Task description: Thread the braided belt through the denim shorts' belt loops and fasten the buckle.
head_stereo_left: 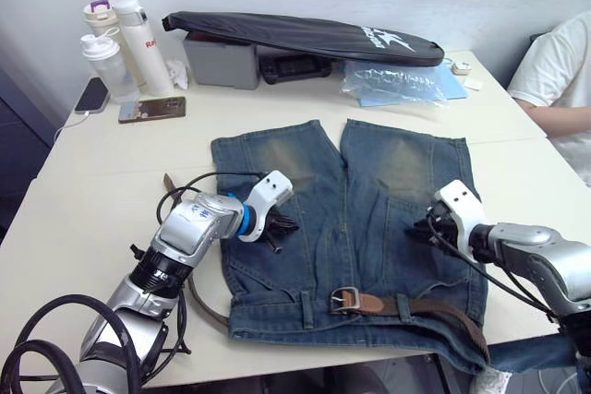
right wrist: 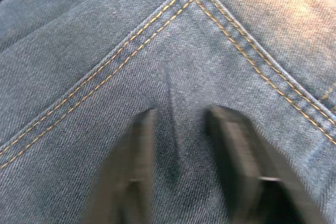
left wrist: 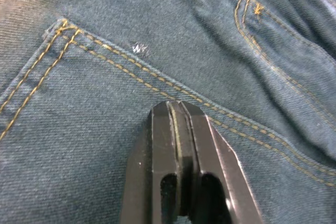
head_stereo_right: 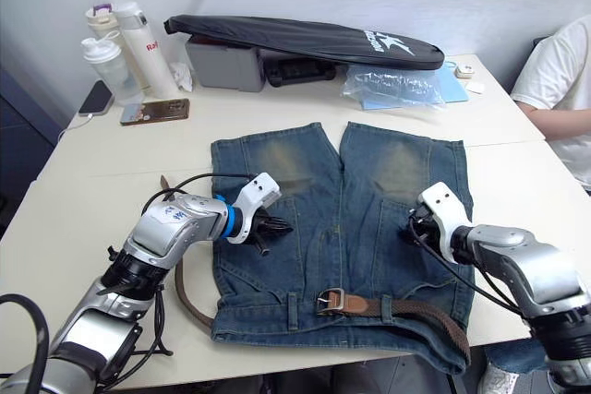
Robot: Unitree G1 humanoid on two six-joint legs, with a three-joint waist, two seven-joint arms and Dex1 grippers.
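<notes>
The shorts (head_stereo_left: 346, 228) lie flat on the table (head_stereo_left: 111, 182), waistband toward the robot and legs pointing at the far wall. Both legs have those yellowish worn patches near the hems.

The belt (head_stereo_left: 434, 309) runs along the waistband. The buckle (head_stereo_left: 343, 299) sits around the middle of the waist with a tan leather tab holding it and nothing fed through the frame, so it isn't fastened. To the right of it, the brown strap passes under a loop (head_stereo_left: 404, 307) and curls down around the shorts' right corner. On the left side the belt sticks out past the edge of the denim and bends up along it on the bare table, with its other tan end (head_stereo_left: 169, 184) up near the left arm's cables.

The left gripper (head_stereo_left: 280, 226) is over the left back pocket, fingers (left wrist: 176, 129) pressed together with nothing between them, tips right at the denim by the pocket seam. The right gripper (right wrist: 178, 124) is over the right pocket, fingers nearly closed and empty, tips close to or on the cloth; can't tell which.

Behind the shorts there's a black bag (head_stereo_left: 305, 36) on a grey box (head_stereo_left: 220, 60), a plastic bag (head_stereo_left: 392, 82), three bottles (head_stereo_left: 120, 48) and two phones (head_stereo_left: 151, 109). A person's arm (head_stereo_left: 559, 89) in a white sleeve is at the right edge.
</notes>
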